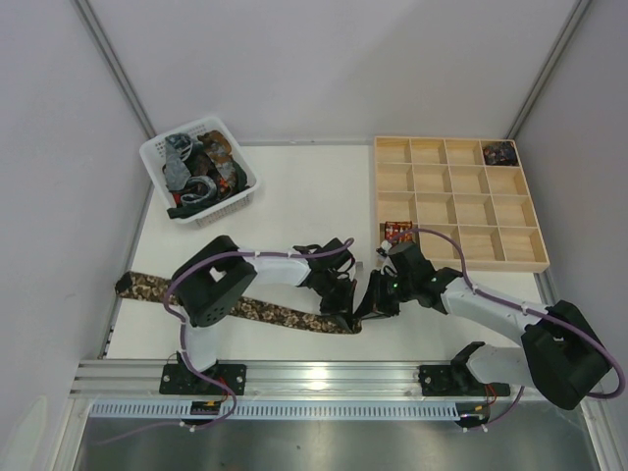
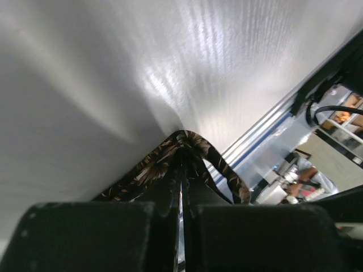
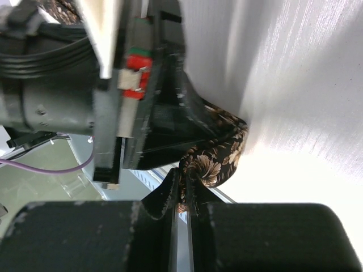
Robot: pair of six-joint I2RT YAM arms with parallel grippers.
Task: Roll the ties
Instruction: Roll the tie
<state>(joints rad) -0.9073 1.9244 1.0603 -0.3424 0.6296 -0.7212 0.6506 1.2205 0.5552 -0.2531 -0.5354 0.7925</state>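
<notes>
Looking down from above, the long brown tie (image 1: 235, 306) lies flat on the white counter (image 1: 294, 196). It runs from the far left edge toward the middle, where the two arms meet. The left pincer (image 1: 341, 312) and the right pincer (image 1: 371, 306) sit close together at the right end of the tie. From up here you cannot tell how they hold it, because the arms cover that spot.

Only this high view shows the other things. A white basket (image 1: 228, 205) at the back left is full of loose ties (image 1: 196, 167). A wooden tray (image 1: 471, 266) with many little boxes sits at the back right. One rolled tie (image 1: 397, 233) is in its near left corner box. Another rolled tie (image 1: 500, 152) is in its far right corner box.

The camera on the left arm shows the grip up close. The left pincer (image 2: 181, 167) is squeezed narrow, with the brown tie (image 2: 164, 161) pinched between its black fingers (image 2: 161, 192). The tie makes a small bent loop that pokes out just past the tips and touches the counter.

The camera on the right arm shows the other side. The right pincer (image 3: 182, 182) is also squeezed narrow, and it grips a curled bit of the flowery tie (image 3: 218, 156) at its tips. The left pincer comes in from the upper left in this view, and its tips meet the same curl of tie. So both pincers hold the same end, very near each other.
</notes>
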